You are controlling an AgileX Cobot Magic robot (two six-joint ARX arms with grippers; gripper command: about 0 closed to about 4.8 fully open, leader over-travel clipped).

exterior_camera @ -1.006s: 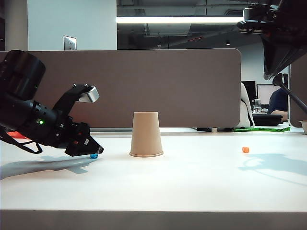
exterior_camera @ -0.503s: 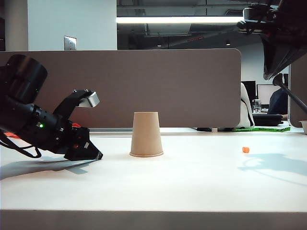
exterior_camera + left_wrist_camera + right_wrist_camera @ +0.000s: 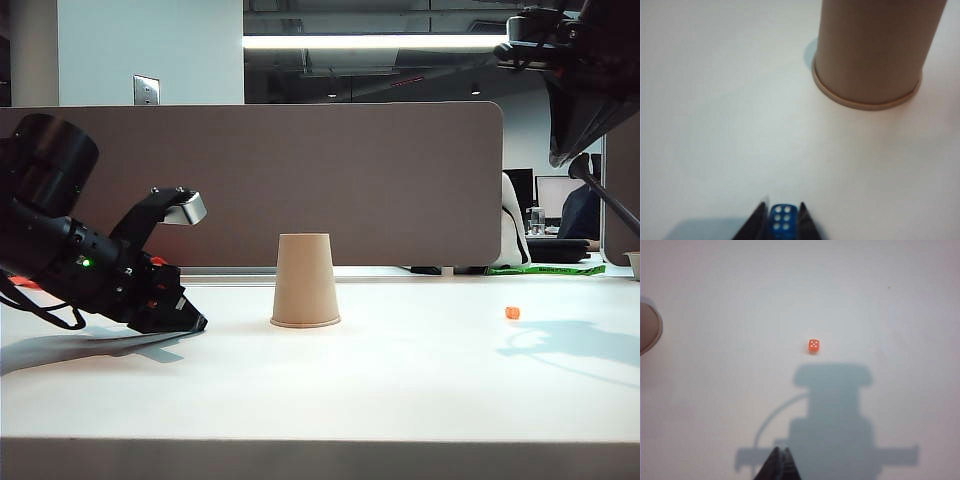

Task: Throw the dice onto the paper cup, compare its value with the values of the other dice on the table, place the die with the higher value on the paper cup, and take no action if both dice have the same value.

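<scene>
At lower left the left tool (image 3: 782, 220) is clamped on the blue die (image 3: 782, 220) (six up) for the upturned paper cup (image 3: 305, 280). The right tool (image 3: 780, 460), together, hangs above the orange die (image 3: 512, 313) at right on the desk (image 3: 400, 380).

Exterior: we look level along the table (image 3: 400, 390) from its near edge, low, toward the partition.
Left wrist: we look down close past fingertips at the paper cup (image 3: 875, 50).
Right wrist: we look down from higher.
Shared: cup (image 3: 305, 280), tabletop.
</scene>
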